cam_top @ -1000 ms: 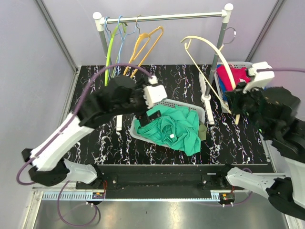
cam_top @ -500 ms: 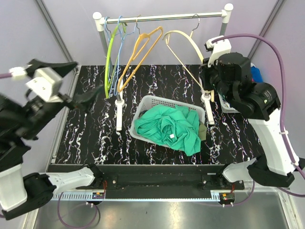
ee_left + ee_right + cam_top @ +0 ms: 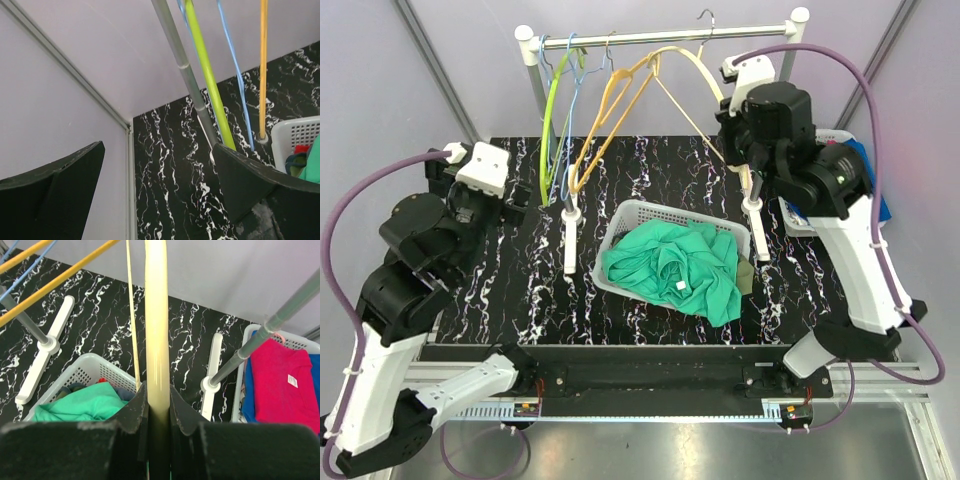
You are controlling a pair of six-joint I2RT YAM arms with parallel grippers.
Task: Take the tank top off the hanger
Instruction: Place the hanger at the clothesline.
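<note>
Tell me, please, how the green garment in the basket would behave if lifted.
The green garment lies crumpled in folds, so it would probably hang limp. It overhangs the white basket, so it might drag on the rim. It looks thin, likely light.

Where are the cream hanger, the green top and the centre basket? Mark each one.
cream hanger (image 3: 156, 315): right wrist view, on its thick arm above the fingers.
green top (image 3: 678, 266): top view, on the middle of the heap.
centre basket (image 3: 657, 211): top view, on its far wall.
</note>
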